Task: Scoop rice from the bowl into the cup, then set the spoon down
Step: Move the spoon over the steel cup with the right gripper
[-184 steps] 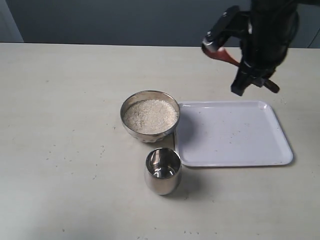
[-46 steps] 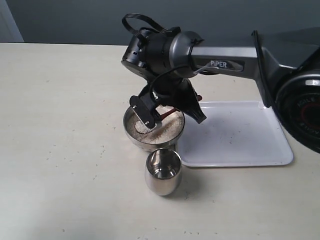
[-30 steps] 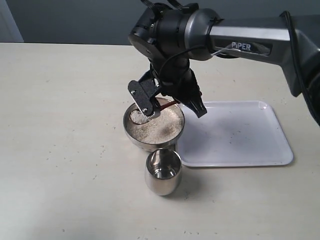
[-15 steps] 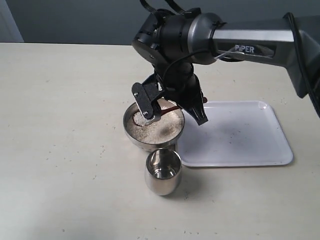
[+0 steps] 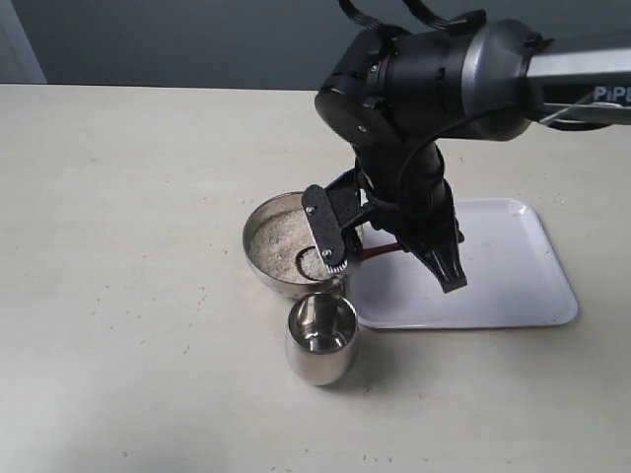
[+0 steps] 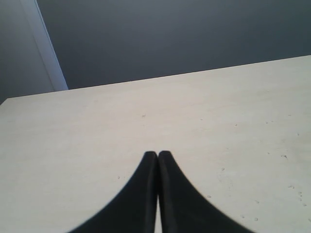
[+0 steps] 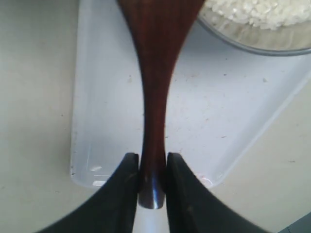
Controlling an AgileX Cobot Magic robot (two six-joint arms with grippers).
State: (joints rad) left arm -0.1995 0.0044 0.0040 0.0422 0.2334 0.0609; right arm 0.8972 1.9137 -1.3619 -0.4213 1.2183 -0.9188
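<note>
The steel bowl [image 5: 258, 222] holds pale rice [image 5: 270, 244], also seen in the right wrist view as the bowl [image 7: 252, 46] and rice [image 7: 252, 12]. Just in front of it stands the steel cup [image 5: 321, 337], upright, with no rice showing inside. My right gripper [image 5: 389, 248] [image 7: 153, 158] is shut on the end of the dark red-brown spoon [image 5: 376, 254] [image 7: 154, 87]. The handle runs over the tray's corner toward the bowl's near-right rim. The scoop end is mostly hidden by the arm. My left gripper [image 6: 158, 154] is shut on nothing, over bare table.
A white tray [image 5: 503, 266] [image 7: 107, 111] lies right of the bowl, touching or nearly touching it, with the right arm hanging over its left part. Loose grains speck the beige table [image 5: 128, 296]. A dark wall stands behind the table.
The right arm has swung right and toward the front. The spoon has travelled from the bowl's far-left side to its near-right rim, close to the cup.
</note>
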